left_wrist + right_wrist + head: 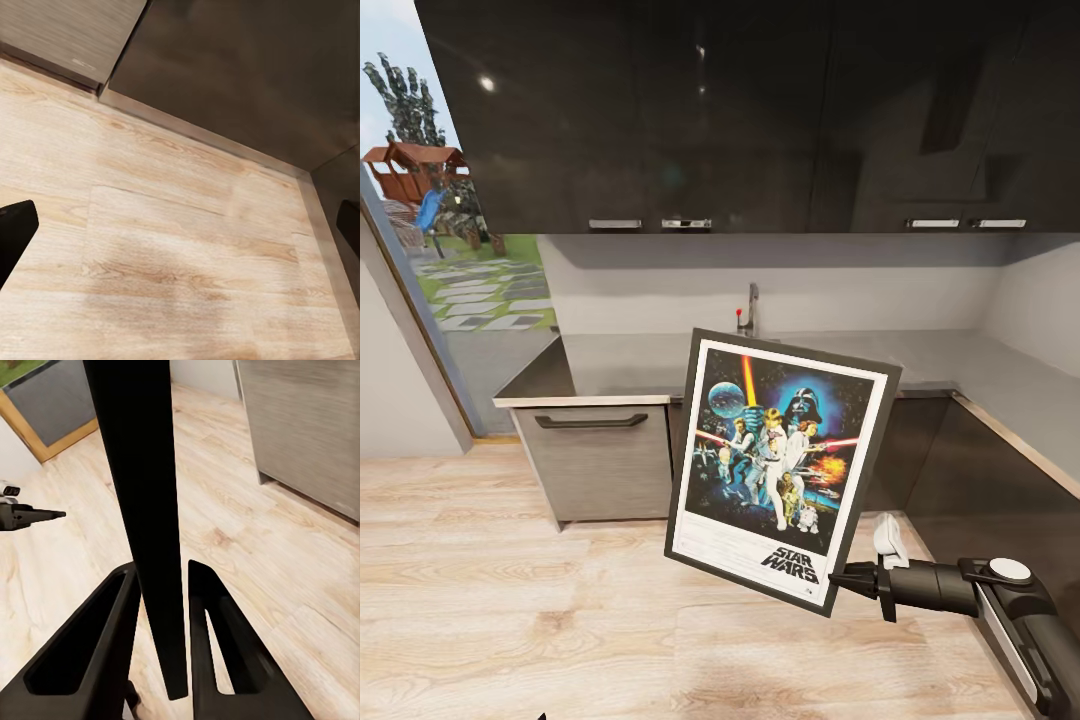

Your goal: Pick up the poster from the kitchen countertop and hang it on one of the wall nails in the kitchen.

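Already off the counter (660, 365), the poster (780, 470) hangs in the air over the wood floor (510, 600), long axis near upright and tilted. The right hand (838, 578) pinches its lower right corner, edge between both fingers (112, 660). The left hand (180, 225) is spread, holding nothing. No nail is in sight.

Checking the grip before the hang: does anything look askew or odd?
The poster is tilted, its top leaning right, held in the air in front of the kitchen countertop. The right gripper pinches only its lower right corner; its fingers clamp the frame's edge.
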You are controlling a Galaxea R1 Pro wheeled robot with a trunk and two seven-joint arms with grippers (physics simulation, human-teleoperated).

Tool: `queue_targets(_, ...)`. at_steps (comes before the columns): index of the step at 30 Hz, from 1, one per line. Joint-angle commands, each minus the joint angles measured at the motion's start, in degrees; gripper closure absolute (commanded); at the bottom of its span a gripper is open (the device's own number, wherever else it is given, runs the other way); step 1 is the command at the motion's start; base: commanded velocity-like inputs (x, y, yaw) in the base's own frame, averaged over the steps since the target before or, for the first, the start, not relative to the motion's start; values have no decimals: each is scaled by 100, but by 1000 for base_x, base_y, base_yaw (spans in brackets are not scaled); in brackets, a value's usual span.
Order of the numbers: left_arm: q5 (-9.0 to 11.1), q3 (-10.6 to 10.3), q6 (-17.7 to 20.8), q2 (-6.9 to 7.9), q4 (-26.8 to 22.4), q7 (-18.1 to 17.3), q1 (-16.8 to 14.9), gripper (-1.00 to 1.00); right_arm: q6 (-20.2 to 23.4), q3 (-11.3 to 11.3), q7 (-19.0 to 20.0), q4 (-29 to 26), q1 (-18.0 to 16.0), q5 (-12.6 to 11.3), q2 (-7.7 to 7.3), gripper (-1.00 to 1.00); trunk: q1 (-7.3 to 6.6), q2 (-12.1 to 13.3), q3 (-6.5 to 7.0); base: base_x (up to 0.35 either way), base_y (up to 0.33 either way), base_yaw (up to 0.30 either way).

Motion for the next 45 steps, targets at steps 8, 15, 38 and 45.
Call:
queue_targets(8, 49, -46, -23, 1, 4, -16, -5, -100, 69, -10, 21, 5, -5, -15, -1, 100, 4, -13, -13, 0, 0, 0)
queue_targets(15, 49, -46, -23, 1, 4, -16, -5, -100, 72, -12, 29, 7, -5, -18, -2, 100, 4, -13, -13, 0, 32, 0)
queue_targets(38, 49, -46, -23, 1, 7, -16, -5, -100, 70, -4, 21, -19, -5, -15, -2, 100, 4, -13, -13, 0, 198, 164)
queue_targets(45, 49, -46, -23, 1, 5, -16, -5, -100, 69, -3, 16, -19, -5, -14, -2, 100, 4, -13, -13, 42, 103, 287)
